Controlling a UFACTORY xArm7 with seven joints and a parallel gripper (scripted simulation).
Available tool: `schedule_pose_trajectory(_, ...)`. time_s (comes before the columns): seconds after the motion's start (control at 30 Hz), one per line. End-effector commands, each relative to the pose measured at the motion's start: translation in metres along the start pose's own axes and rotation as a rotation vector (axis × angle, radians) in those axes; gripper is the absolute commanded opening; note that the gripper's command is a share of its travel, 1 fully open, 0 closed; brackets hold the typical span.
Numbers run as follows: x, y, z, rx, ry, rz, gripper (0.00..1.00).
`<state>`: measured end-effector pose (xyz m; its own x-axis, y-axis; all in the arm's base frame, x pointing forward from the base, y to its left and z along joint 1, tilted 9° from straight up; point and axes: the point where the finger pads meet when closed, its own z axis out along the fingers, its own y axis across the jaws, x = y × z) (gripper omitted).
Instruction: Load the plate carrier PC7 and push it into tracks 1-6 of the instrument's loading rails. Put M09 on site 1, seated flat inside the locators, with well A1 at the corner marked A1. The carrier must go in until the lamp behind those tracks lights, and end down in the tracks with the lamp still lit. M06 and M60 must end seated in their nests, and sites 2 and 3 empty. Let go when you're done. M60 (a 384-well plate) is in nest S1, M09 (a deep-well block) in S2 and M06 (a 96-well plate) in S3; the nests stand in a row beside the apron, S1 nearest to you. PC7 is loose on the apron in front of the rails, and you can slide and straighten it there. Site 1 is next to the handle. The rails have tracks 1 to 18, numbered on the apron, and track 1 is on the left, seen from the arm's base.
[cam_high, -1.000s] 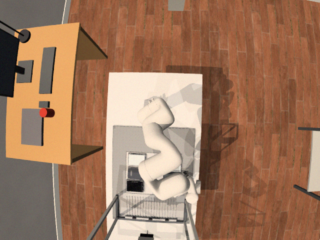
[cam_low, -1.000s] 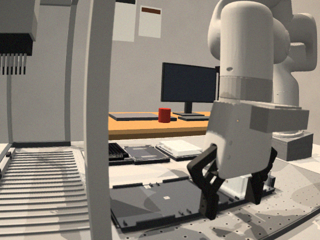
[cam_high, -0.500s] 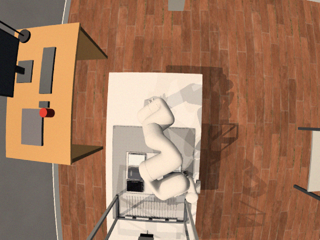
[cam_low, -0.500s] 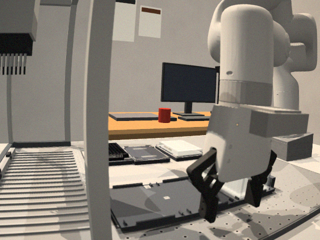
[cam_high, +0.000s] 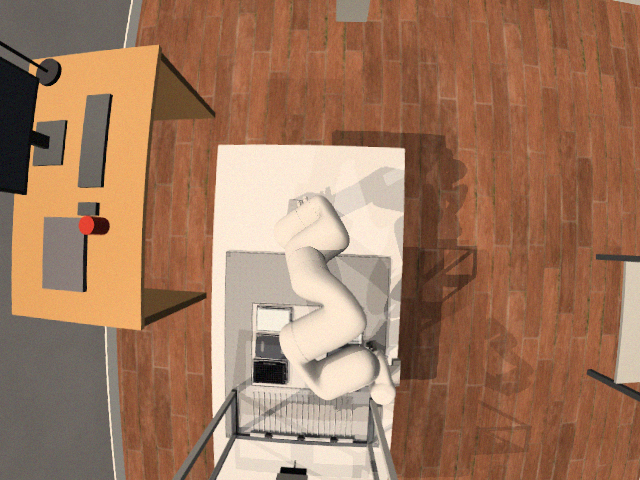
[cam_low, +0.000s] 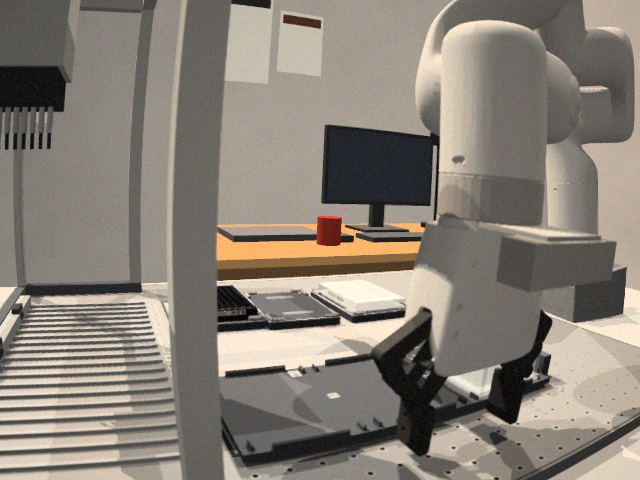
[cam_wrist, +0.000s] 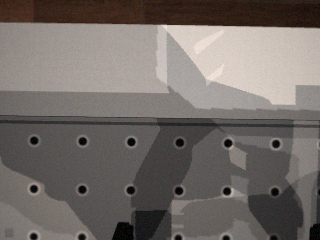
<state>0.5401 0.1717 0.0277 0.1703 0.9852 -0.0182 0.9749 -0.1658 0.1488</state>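
The dark plate carrier PC7 (cam_low: 330, 408) lies on the perforated apron in front of the rails (cam_low: 82, 372). The pale deep-well block M09 (cam_low: 473, 383) stands on the carrier's right end, mostly hidden behind my gripper. My gripper (cam_low: 460, 421) is open and empty, low over the apron at that end, with its fingertips on the near side of the block. In the wrist view the apron's holes and my fingertips show. The black M60 plate (cam_low: 235, 304) and the white M06 plate (cam_low: 359, 297) sit in their nests, and the middle nest (cam_low: 292, 308) is empty.
A thick frame post (cam_low: 199, 237) stands between the rails and the carrier. A pipetting head (cam_low: 31, 77) hangs above the rails. In the overhead view my arm (cam_high: 323, 330) covers the carrier; the nests (cam_high: 271, 345) and rails (cam_high: 302, 413) show beside it.
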Motion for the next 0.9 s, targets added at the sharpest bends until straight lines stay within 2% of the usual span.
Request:
schedule_pose_trajectory(0.0, 0.0010, 0.0017, 0.0012, -0.004, 0.003, 0.000, 1.00)
schedule_pose_trajectory(0.87, -0.0019, 0.0018, 0.0053, -0.004, 0.003, 0.000, 1.00)
